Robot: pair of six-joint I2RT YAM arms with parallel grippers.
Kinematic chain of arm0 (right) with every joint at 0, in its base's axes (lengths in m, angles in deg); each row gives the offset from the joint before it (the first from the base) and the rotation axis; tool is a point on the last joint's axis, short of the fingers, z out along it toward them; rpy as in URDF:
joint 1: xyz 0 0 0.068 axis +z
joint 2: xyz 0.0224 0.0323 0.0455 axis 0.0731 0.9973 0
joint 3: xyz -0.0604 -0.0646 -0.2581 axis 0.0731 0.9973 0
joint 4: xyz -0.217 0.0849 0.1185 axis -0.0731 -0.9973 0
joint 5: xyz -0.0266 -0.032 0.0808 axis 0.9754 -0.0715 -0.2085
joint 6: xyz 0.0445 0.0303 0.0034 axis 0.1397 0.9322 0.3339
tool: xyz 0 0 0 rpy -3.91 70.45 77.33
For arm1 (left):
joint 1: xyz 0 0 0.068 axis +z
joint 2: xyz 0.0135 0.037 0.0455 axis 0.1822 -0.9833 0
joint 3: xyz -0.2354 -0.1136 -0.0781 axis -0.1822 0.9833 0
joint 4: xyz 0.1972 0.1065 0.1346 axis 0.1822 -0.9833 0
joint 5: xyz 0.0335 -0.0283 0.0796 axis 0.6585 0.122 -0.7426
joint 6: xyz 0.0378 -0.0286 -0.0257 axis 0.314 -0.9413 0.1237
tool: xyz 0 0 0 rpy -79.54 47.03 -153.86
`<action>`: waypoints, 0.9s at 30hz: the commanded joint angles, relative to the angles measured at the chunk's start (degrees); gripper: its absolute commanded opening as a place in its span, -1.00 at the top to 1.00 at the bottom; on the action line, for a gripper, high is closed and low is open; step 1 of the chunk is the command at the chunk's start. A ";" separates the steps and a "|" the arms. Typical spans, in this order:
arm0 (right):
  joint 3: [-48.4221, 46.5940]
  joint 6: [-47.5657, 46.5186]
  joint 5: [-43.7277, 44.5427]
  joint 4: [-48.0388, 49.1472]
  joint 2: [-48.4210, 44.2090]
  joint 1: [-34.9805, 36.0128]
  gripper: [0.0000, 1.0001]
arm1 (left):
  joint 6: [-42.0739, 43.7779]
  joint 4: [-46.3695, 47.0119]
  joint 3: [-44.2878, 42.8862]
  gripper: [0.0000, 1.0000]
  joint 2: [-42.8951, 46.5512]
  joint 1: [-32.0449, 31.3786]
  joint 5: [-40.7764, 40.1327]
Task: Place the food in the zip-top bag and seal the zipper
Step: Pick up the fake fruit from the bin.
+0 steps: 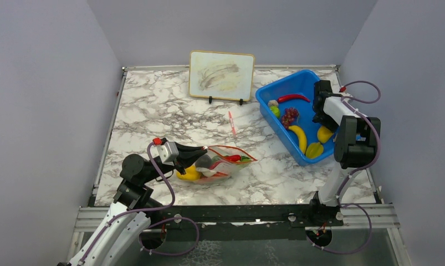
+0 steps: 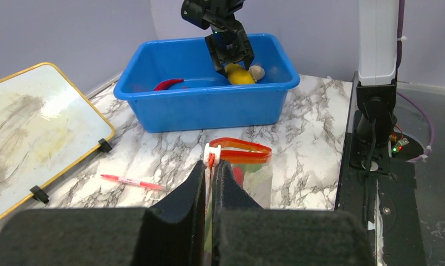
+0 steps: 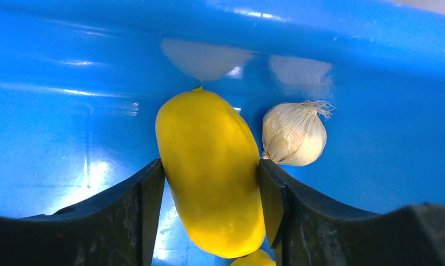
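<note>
Marble table (image 1: 153,111), clear red-edged zip-top bag (image 1: 226,164)

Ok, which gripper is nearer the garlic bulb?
Right. The right gripper is in the blue bin, closing around the yellow fruit beside the garlic bulb; the left gripper is far off, pinching the zip-top bag.

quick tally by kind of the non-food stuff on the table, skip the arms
blue bin: 1
whiteboard: 1
red-and-white pen: 1
zip-top bag: 1
total: 4
</note>
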 commanded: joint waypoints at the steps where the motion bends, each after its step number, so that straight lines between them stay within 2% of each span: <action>1: -1.17 -0.65 1.40 2.17 0.12 -0.26 -0.12 | 0.83 2.40 -1.25 1.00 0.90 -0.33 -1.31; 6: 0.54 -2.37 0.57 4.21 -2.43 -0.26 0.09 | 0.72 2.33 -1.20 1.00 0.91 -0.39 -1.31; 20: 5.15 -10.93 -5.55 11.13 -13.38 0.59 0.17 | 0.58 2.17 -1.15 1.00 0.91 -0.42 -1.37; 27: 8.35 -17.53 -13.71 16.08 -22.87 2.90 0.17 | 0.77 1.89 -1.15 1.00 0.65 -0.42 -1.66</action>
